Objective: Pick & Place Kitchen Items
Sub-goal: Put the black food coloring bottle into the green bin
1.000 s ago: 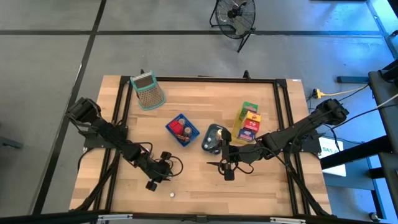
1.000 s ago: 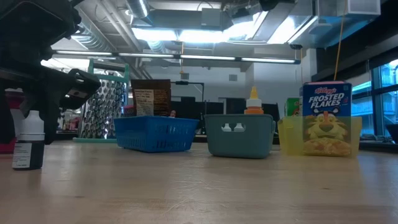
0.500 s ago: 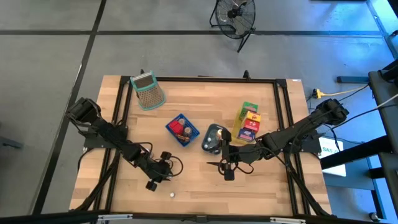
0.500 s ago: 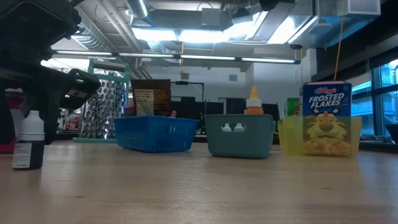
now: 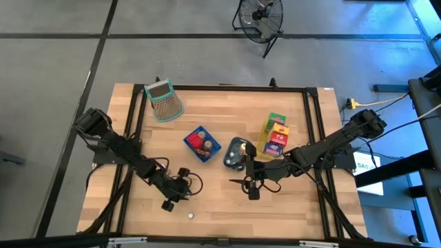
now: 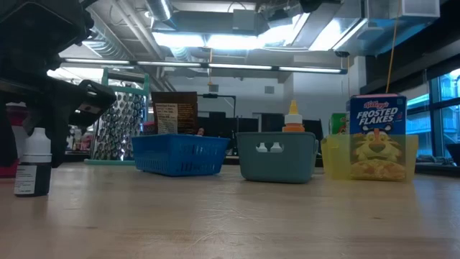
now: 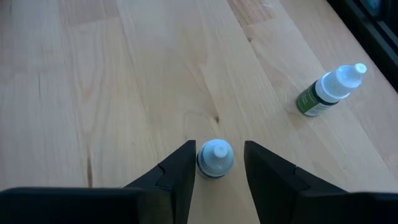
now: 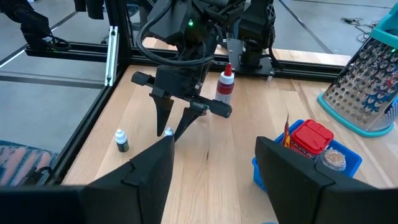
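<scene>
Left gripper (image 5: 185,184) low over the front-left part of the wooden table (image 5: 220,207), fingers spread apart, astride a small white-capped bottle (image 7: 214,158) but with a visible gap on each side. Right gripper (image 5: 252,187) near the table's middle, just in front of the teal tray (image 5: 236,154), jaws apart and holding nothing.

From above: blue tray (image 5: 202,143) left of the teal one, red items inside; yellow tray (image 5: 274,136) to the right, packed with boxes. Grater (image 5: 163,100) at the back left. Tiny white round piece (image 5: 191,215) near the front edge.

At table height: dark dropper bottle (image 6: 33,171) upright at far left, beside blurred dark arm parts. Blue tray, teal tray and yellow tray in a row, a brown packet (image 6: 175,112) standing in the blue one, an orange-tipped bottle (image 6: 292,118) rising from the teal one, a Frosted Flakes box (image 6: 378,138) at the yellow one.

Left wrist: white-capped bottle upright between the two dark fingers (image 7: 178,174), not touched. Green bottle (image 7: 328,91) standing upright, well apart.

Right wrist: own fingers wide apart in the foreground. Farther off, left gripper pointing down at the white cap, a red-capped bottle (image 8: 224,86) upright behind it, the small green bottle near the table's edge.
</scene>
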`<action>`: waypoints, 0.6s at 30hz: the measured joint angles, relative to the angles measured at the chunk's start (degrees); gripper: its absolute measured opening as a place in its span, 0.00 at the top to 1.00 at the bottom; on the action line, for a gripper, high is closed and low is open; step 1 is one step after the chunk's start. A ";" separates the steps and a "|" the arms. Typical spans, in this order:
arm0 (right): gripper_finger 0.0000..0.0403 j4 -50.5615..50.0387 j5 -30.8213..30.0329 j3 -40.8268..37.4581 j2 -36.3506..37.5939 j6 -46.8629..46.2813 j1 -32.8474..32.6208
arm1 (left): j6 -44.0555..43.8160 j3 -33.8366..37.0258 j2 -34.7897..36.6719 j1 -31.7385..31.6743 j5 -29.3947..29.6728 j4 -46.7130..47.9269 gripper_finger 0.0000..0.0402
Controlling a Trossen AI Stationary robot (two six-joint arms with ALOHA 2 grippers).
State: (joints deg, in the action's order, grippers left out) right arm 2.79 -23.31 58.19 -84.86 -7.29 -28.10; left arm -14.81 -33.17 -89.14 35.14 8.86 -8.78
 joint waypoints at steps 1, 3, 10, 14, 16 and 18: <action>0.43 0.02 0.00 0.00 0.00 0.00 0.00 | 0.00 0.00 -0.08 0.00 0.00 -0.01 0.67; 0.43 0.02 0.00 0.00 0.00 0.00 0.00 | -0.04 0.01 -0.60 0.00 -0.04 -0.03 0.67; 0.43 0.06 0.00 0.02 0.00 0.00 0.00 | -0.38 0.07 -2.01 -1.03 -3.07 -1.09 0.67; 0.43 0.09 0.00 0.00 0.00 0.00 0.00 | -0.03 0.07 -2.01 -1.18 -3.52 -1.00 0.67; 0.43 0.11 -0.02 0.00 0.00 0.00 0.02 | -0.03 0.07 -2.26 -1.18 -3.59 -0.98 0.67; 0.43 0.15 -0.02 0.00 0.00 0.00 0.02 | -0.04 0.07 -2.71 -1.18 -3.72 -0.94 0.67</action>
State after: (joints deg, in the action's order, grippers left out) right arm 2.94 -23.33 58.19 -84.86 -7.29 -28.08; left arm -14.85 -33.10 -91.85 33.95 5.14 -9.72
